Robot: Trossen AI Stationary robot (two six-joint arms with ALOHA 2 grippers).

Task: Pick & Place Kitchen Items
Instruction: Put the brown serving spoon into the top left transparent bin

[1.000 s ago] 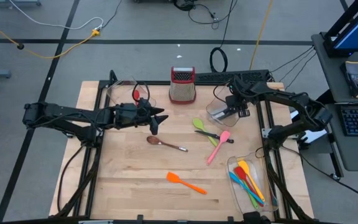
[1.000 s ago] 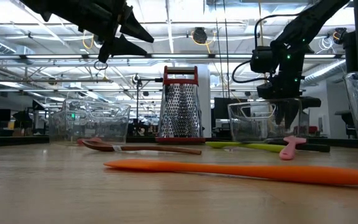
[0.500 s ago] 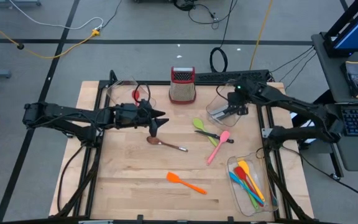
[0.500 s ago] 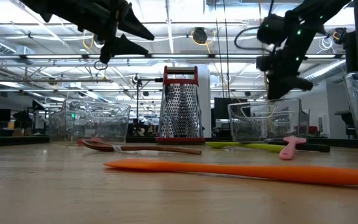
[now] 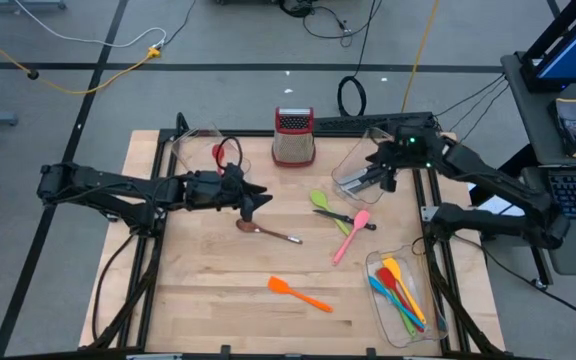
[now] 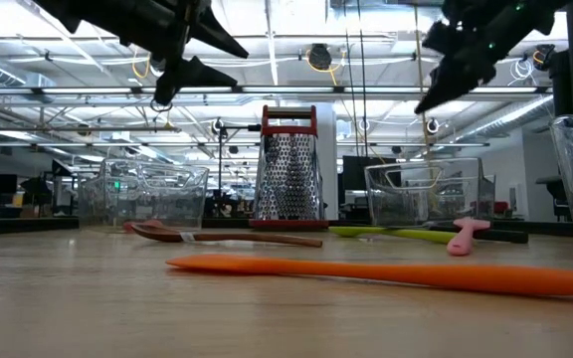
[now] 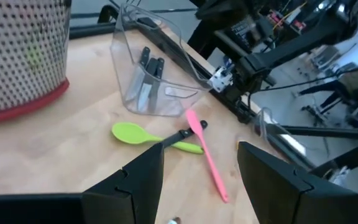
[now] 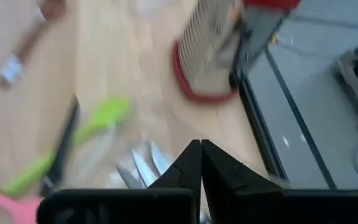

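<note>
My right gripper (image 5: 371, 158) is shut and holds nothing, raised above the clear bin (image 5: 346, 165) at the far right, which holds black-handled knives (image 7: 146, 78). My left gripper (image 5: 255, 201) hangs open in the air above the brown spoon (image 5: 268, 232), gripping nothing. On the table lie a green spoon (image 5: 322, 202), a black-handled knife (image 5: 344, 216), a pink spatula (image 5: 351, 236) and an orange spatula (image 5: 300, 293). The knife lies across the green spoon in the left wrist view.
A steel grater (image 5: 293, 137) with a red top stands at the far middle. A clear bin (image 5: 200, 148) at the far left holds a red utensil. Another clear bin (image 5: 408, 318) at the near right holds several coloured utensils.
My right gripper has risen out of the far right bin, moved toward the table's middle, tipped from pointing down to a shallower slant, and shut with nothing in it. My left gripper has rolled a little in place.
</note>
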